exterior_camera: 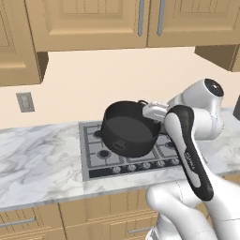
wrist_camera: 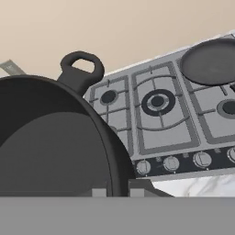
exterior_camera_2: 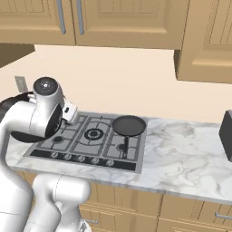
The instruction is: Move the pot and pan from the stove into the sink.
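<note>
The pot [exterior_camera: 127,130] hangs tilted above the left side of the stove [exterior_camera: 96,150], clear of the grates. My gripper [exterior_camera: 149,111] is shut on its right rim. In the hand view the pot [wrist_camera: 50,142] takes up the left, its far loop handle up top, and my gripper [wrist_camera: 118,190] pinches the near rim with one finger inside and one outside. The pan [exterior_camera_2: 129,125] sits on the stove's [exterior_camera_2: 90,136] back right burner, its long handle pointing toward the front; it also shows in the hand view [wrist_camera: 211,62]. The sink is out of view.
A marble counter [exterior_camera: 37,164] runs on both sides of the stove. A wall outlet [exterior_camera: 25,101] is at the left. A dark appliance [exterior_camera_2: 226,135] stands at the counter's far right. Wooden cabinets [exterior_camera: 89,21] hang overhead.
</note>
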